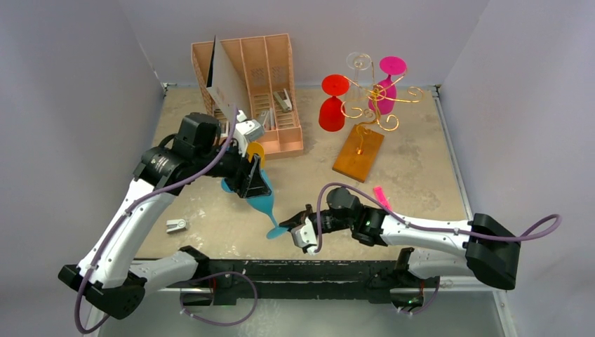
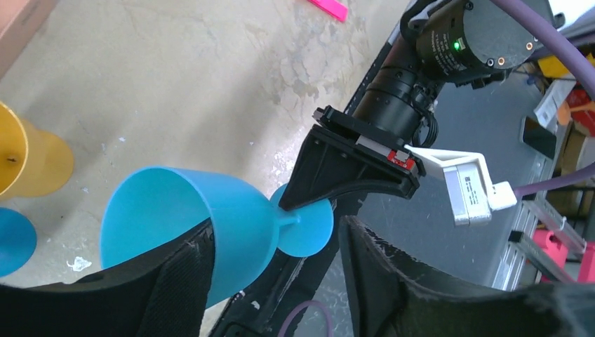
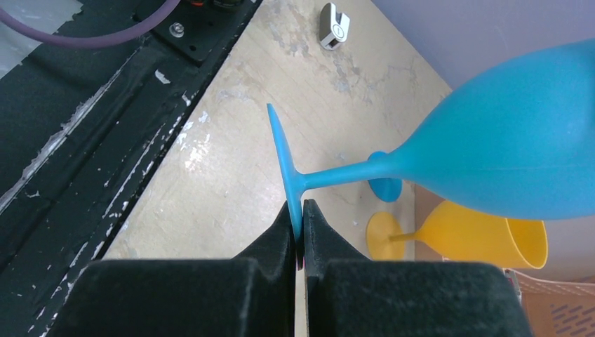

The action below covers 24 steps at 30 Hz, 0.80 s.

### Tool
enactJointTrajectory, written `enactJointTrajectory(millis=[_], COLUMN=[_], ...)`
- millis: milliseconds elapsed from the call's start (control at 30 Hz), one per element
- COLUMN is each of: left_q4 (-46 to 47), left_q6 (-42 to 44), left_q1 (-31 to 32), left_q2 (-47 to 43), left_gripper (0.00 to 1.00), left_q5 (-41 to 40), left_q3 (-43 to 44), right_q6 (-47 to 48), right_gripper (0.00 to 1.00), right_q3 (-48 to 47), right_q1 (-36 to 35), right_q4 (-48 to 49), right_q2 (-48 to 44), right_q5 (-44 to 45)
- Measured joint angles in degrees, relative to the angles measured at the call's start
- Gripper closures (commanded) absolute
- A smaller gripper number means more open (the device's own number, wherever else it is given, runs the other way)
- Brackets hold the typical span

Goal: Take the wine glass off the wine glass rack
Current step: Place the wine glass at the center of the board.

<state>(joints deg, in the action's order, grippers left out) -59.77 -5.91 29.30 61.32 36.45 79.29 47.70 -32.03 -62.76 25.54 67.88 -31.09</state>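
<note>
Right pincer (image 3: 300, 210) clamps blue wine glass (image 3: 505, 154); left pincer (image 2: 277, 263) possibly touches bowl.

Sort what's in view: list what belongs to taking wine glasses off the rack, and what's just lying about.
Job: wine glass rack; red glass, magenta glass, clear glass hanging on it; blue wine glass, foot pinched by right end effector, left end effector open around its bowl; yellow glass on the table.
Lying about: file organiser; small grey clip; pink strip.

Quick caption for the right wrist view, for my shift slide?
Right jaws shut on the foot of the blue wine glass, its stem sideways over the table; yellow glass beyond.
</note>
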Motion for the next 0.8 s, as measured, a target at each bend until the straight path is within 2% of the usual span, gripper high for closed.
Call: enactJointTrajectory(millis=[200,367,600,700,800], left_q4=[-2.7,-5.3,-10.6,-12.4,-13.6], left_q6=[3.6,4.9,8.0,9.2,10.1], left_q1=[-0.5,-0.5,-0.5,-0.5,-0.5], left_q2=[3.3,4.7,7.8,8.5,8.5], left_gripper=[0.56,0.60,0.77,0.90,0.98], left_q5=[2.6,5.2,6.7,6.9,7.0], left_q3=[0.0,0.1,2.0,3.7,4.9], right_q6=[2.3,6.1,13.5,15.6,17.1], right_gripper=[1.00,1.00,1.00,1.00,1.00], right_q3=[0.7,0.7,-0.9,-2.0,-2.7], right_q1=[-0.3,-0.3,-0.3,-0.3,-0.3], right_q4=[-1.7,-3.6,-10.4,-12.5,-13.1], right_q2=[-0.1,-0.2,-1.5,-1.6,-1.6], right_q5=[0.2,0.8,1.9,2.1,2.1])
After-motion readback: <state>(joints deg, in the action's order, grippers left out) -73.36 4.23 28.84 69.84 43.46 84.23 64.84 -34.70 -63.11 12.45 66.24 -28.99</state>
